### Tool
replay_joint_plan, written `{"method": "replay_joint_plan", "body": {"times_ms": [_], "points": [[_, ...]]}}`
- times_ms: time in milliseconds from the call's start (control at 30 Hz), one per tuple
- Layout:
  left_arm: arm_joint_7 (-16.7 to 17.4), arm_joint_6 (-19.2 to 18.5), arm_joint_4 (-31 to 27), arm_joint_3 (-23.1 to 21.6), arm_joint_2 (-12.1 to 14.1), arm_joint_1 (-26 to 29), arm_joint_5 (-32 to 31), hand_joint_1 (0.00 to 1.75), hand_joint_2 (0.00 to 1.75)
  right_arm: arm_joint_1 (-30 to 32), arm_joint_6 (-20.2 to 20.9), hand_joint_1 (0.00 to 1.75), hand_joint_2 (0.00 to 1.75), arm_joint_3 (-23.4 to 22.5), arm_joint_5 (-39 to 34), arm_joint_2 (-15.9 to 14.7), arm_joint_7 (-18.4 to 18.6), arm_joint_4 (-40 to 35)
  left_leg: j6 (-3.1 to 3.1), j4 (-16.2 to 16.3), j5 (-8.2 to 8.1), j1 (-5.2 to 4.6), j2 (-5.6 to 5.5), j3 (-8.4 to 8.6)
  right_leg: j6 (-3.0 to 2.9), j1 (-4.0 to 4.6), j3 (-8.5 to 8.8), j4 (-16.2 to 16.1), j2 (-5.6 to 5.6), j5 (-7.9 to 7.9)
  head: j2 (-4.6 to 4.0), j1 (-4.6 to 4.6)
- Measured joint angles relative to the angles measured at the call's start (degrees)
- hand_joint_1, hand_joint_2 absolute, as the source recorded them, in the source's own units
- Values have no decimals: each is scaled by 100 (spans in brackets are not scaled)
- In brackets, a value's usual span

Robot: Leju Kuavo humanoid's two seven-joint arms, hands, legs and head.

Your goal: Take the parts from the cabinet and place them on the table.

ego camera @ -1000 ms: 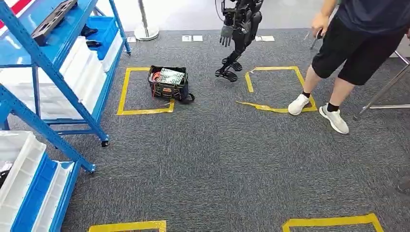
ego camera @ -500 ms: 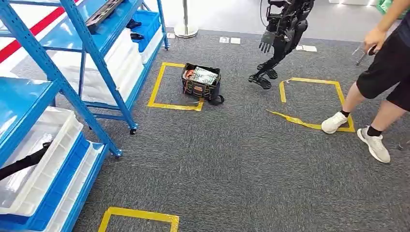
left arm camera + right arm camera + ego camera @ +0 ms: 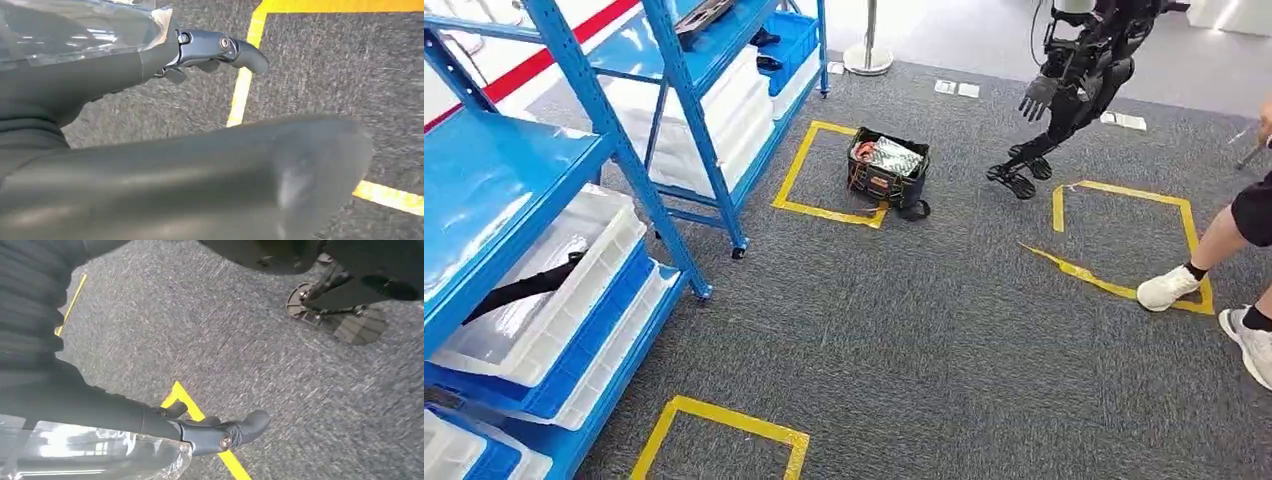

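Rack: the blue rack (image 3: pixel 594 120) runs down the left side, near to far, on grey carpet (image 3: pixel 924 340).
Parts: one long black part (image 3: pixel 519 290) lies in a white bin (image 3: pixel 574 290) low on the near section of the rack, and a flat dark part (image 3: pixel 704 15) sits on the top shelf of the far section. More dark pieces lie in a far blue bin (image 3: pixel 796 40), too small to make out.
Left hand: the left hand (image 3: pixel 100 80) hangs over the carpet beside a line of yellow tape. One finger (image 3: pixel 220 47) is stretched out straight, the thick thumb (image 3: pixel 225 170) is well apart from it, and nothing is between them. Clear plastic (image 3: pixel 90 30) lies against the hand.
Right hand: the right hand (image 3: pixel 125 415) looks much the same, with a finger (image 3: pixel 240 430) straight out over the carpet and tape and nothing in its grasp. Clear plastic (image 3: pixel 100 450) lies against this hand too.
Floor: a black bag (image 3: pixel 889 170) stuffed with gear sits at the right edge of a yellow square (image 3: pixel 809 165), just right of the far rack section. Another yellow square (image 3: pixel 724 430) lies close in, beside the near bins.
Far side: a second robot (image 3: pixel 1074 80) stands beyond the bag, with one hand hanging down.
Right edge: a person's leg in a white shoe (image 3: pixel 1169 290) has a foot on the tape of a third square (image 3: pixel 1124 200).
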Motion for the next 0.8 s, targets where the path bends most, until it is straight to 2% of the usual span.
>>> {"method": "replay_joint_plan", "body": {"times_ms": [33,67,100,133,167,233,267,300,333,367,400,433,467,500,567,600,633,667,700,733,767,800], "points": [[2,0,0,0,4,12,0,0,0,-11,0,0,175,0,2,9,2,0,29,-13,12,-27,-68,-11,27,-15,17,-19,-62,9,0,-2],[4,0,0,0,0,18,0,0,0,-18,-2,0,175,0,2,4,7,0,101,-79,70,17,-142,26,80,13,25,-8,-49,-15,0,0],[4,0,0,0,-9,19,0,0,0,-23,-2,0,175,0,11,-15,9,0,127,-107,101,30,-168,34,105,-33,-29,89,260,-83,0,8],[9,4,0,2,2,13,0,0,0,-14,-2,0,175,0,13,-15,9,0,167,-112,126,55,-221,21,91,-44,-130,304,526,-215,0,11],[9,4,-2,2,9,-4,0,0,0,-11,0,0,175,0,20,-15,9,0,178,-112,135,55,-282,-3,62,-46,-306,686,661,-400,0,26],[9,4,-2,2,7,-16,0,0,0,9,7,0,175,0,39,-13,16,0,194,-108,155,49,-439,-40,39,-48,-727,1579,728,-735,0,26],[11,0,0,2,7,-8,0,0,0,10,9,0,175,0,57,-13,16,0,187,-107,161,47,-521,-45,66,-49,-859,1851,732,-786,0,26],[13,-2,0,2,7,6,0,0,0,16,13,0,175,0,72,-17,18,0,180,-105,166,49,-603,-42,111,-54,-842,1805,733,-719,0,24],[13,-4,0,2,2,11,0,0,0,19,15,0,175,2,79,-20,18,0,166,-102,174,55,-692,-36,176,-67,-689,1470,743,-542,0,31],[13,-13,0,2,0,9,0,0,0,14,15,0,175,2,85,-24,18,0,156,-100,179,62,-772,-29,237,-83,-451,971,777,-323,0,26],[13,-20,0,2,-2,5,2,0,0,6,15,0,175,2,85,-28,18,0,136,-97,183,70,-848,-23,284,-106,-188,426,879,-114,0,30],[13,-22,0,2,2,3,2,0,0,8,15,0,175,2,85,-28,18,2,99,-93,190,63,-909,-48,287,-154,-21,17,1240,-36,0,41],[13,-24,0,2,4,-2,0,0,0,2,15,0,175,2,85,-28,18,0,51,-65,182,30,-983,-70,210,-123,-30,-9,1205,-24,0,35],[13,-28,0,2,4,2,0,0,0,-4,15,0,175,2,85,-28,18,0,18,-74,198,33,-1009,-95,166,-111,-40,5,1135,-28,0,20],[11,-39,0,2,7,29,0,0,0,-13,15,0,175,4,85,-22,26,2,-64,-102,247,67,-1135,-141,70,-82,-9,8,1018,0,0,20],[13,-42,0,2,22,36,-2,0,0,-20,17,0,175,4,83,-4,24,2,-72,-55,215,87,-1098,-165,7,-167,-14,-29,936,41,0,22],[13,-42,0,2,15,42,-4,0,0,-23,17,0,175,4,85,-15,24,2,-87,99,77,42,-742,-232,-28,-145,-15,-29,882,43,0,11],[13,-44,0,2,11,34,-9,0,0,-17,15,0,175,4,83,-20,22,2,-104,429,-157,44,-525,-389,-89,-136,-18,-29,805,36,0,-62],[13,-44,0,0,11,22,-11,0,0,5,17,0,175,4,81,-20,22,2,-121,875,-397,53,-423,-599,-93,-113,-19,-29,720,32,0,-70],[11,-44,0,0,9,12,-17,0,0,14,18,0,175,4,81,-24,24,2,-133,1337,-598,60,-382,-820,-103,-87,-23,-28,622,25,0,-70],[11,-44,0,0,7,17,-15,0,0,18,20,0,175,4,79,-26,26,2,-142,1645,-686,66,-364,-965,-112,-74,-34,-26,534,19,0,-72],[9,-42,0,0,9,26,-15,0,0,15,28,0,175,4,79,-26,29,2,-142,1678,-642,70,-350,-976,-113,-68,-46,-26,458,17,0,-70]]}}
